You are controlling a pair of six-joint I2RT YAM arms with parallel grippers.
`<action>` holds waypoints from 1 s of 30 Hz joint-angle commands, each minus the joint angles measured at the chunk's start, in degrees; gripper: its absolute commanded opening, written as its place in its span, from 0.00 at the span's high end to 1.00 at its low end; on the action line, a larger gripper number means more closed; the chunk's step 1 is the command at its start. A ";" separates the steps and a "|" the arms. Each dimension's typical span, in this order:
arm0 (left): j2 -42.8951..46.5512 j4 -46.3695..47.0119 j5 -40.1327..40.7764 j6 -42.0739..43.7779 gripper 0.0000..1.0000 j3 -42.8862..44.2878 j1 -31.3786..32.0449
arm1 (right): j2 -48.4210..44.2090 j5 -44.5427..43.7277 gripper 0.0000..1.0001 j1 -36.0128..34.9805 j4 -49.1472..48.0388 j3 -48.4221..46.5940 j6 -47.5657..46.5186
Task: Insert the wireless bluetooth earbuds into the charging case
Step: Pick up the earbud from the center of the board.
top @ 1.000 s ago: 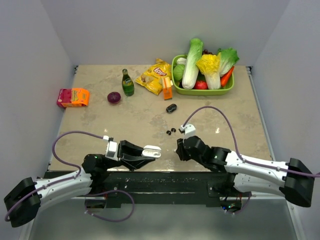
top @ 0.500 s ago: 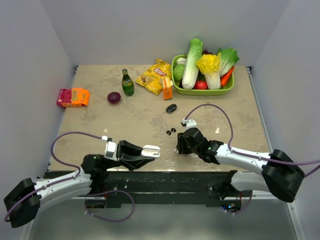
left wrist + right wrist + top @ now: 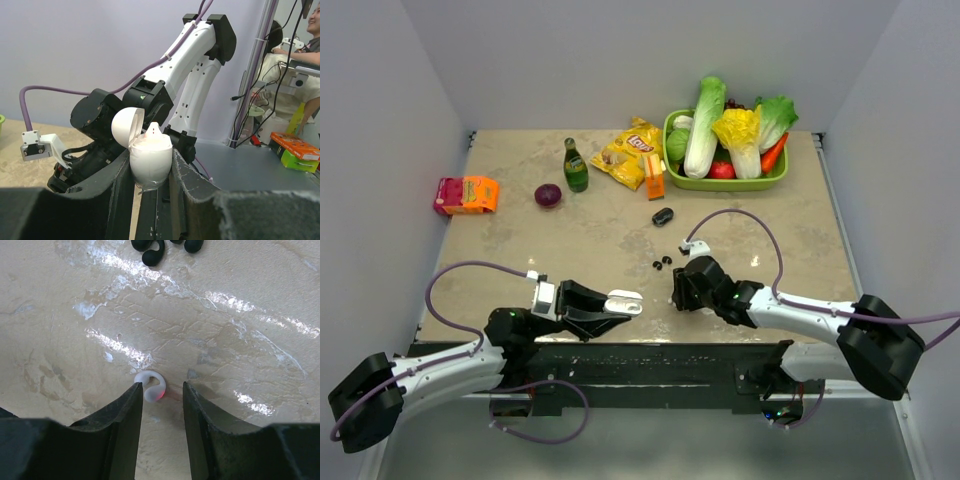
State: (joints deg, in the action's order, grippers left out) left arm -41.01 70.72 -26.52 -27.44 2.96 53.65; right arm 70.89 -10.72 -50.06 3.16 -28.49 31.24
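Observation:
My left gripper [image 3: 620, 303] is shut on a white charging case [image 3: 150, 161], lid open, one white earbud [image 3: 153, 131] standing in it. It holds the case above the table's near edge. My right gripper [image 3: 160, 390] is open and low over the table. A white hook-shaped earbud [image 3: 151, 385] with a red light lies between its fingertips, touching the left finger [image 3: 131, 399]. Two black earbuds [image 3: 159, 247] lie just beyond it, also showing in the top view [image 3: 662, 263]. A black case [image 3: 663, 215] lies further back.
A green basket [image 3: 672, 170] of vegetables stands at the back right. A chip bag [image 3: 630, 150], green bottle [image 3: 575, 166], purple onion [image 3: 548, 195] and a pink-orange box [image 3: 466, 194] lie across the back and left.
My right gripper has moved forward and down towards the table by the black earbuds. The left arm has stayed nearly still with the case.

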 commanded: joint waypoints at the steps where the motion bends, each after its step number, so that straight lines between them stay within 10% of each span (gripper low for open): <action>1: 0.06 4.43 0.24 0.02 1.00 -4.37 -0.03 | 0.03 0.35 0.60 0.14 -0.70 -1.22 0.13; 30: -2.49 7.50 -0.72 -1.21 1.00 -4.90 -0.03 | 6.62 4.39 0.59 0.05 -1.05 -3.41 -1.80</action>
State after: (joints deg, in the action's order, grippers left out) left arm -43.35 72.79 -26.79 -28.12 2.96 53.65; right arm 76.40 -6.76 -50.06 2.83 -30.35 30.39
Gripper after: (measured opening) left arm 0.339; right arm 0.411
